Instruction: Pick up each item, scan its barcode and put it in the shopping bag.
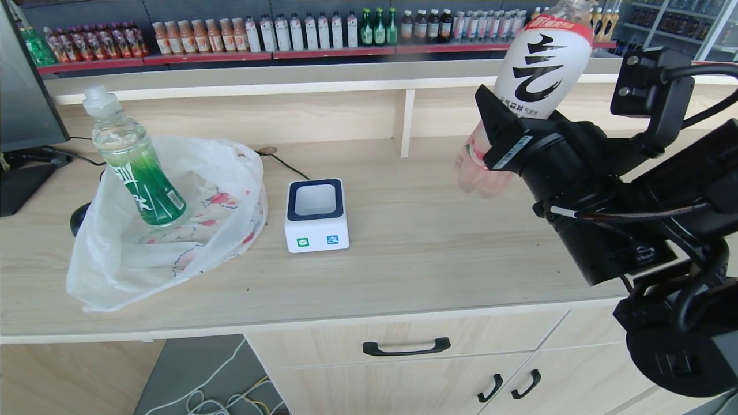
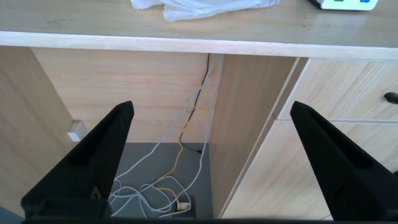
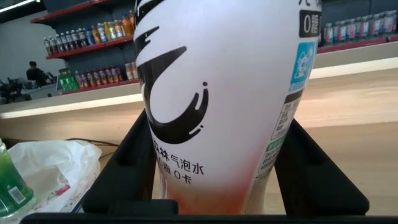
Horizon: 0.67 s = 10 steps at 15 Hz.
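My right gripper (image 1: pixel 496 147) is shut on a white bottle (image 1: pixel 533 63) with a black swirl and pinkish base, held tilted in the air to the right of the scanner (image 1: pixel 316 214). In the right wrist view the white bottle (image 3: pixel 217 93) sits between the black fingers (image 3: pixel 124 168). A green-labelled bottle (image 1: pixel 135 164) stands leaning in the white shopping bag (image 1: pixel 115 259) at the counter's left. My left gripper (image 2: pixel 208 162) hangs open below the counter front, with nothing between its fingers. The bag's edge (image 2: pixel 199 7) and the scanner's corner (image 2: pixel 348 4) show on the counter above it.
The wooden counter (image 1: pixel 432 248) has free room between scanner and right arm. A monitor (image 1: pixel 23 98) stands at far left, with a cable running behind the bag. Drawers (image 1: pixel 406 346) lie under the counter; loose cables (image 2: pixel 168 186) lie on the floor. Shelves of bottles (image 1: pixel 288 31) line the back.
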Available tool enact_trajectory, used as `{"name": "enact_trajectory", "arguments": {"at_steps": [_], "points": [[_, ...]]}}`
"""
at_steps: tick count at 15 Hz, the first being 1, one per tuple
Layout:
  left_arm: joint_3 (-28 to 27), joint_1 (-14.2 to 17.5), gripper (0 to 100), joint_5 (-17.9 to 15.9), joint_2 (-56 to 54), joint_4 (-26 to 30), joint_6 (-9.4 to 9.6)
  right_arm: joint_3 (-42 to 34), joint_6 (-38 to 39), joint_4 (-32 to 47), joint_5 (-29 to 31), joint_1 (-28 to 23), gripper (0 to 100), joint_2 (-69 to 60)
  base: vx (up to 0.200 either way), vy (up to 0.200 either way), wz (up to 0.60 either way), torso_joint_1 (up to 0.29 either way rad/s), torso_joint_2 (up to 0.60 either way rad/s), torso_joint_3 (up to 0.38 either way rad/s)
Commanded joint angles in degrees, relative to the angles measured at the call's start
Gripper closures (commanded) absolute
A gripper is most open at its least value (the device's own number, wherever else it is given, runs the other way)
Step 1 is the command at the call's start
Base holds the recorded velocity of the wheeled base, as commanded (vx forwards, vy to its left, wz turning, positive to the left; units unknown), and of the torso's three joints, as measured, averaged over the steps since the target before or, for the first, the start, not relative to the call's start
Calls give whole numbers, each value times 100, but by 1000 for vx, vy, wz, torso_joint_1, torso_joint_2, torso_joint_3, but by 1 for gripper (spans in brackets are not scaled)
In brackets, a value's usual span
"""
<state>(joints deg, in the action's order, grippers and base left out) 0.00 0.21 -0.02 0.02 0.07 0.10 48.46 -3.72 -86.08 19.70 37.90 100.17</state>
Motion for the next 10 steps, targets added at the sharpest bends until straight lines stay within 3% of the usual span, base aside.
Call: {"name": "enact_trajectory", "arguments": {"at_steps": [1,10], "points": [[0,-3,0,2,6,1,-1,-12,-6,12,-72,-125,100,-6,0,200,0,12,7,2],[-9,-3,0,2,6,1,-1,-302,-15,3,-274,-213,100,-279,0,200,0,3,0,4]]}}
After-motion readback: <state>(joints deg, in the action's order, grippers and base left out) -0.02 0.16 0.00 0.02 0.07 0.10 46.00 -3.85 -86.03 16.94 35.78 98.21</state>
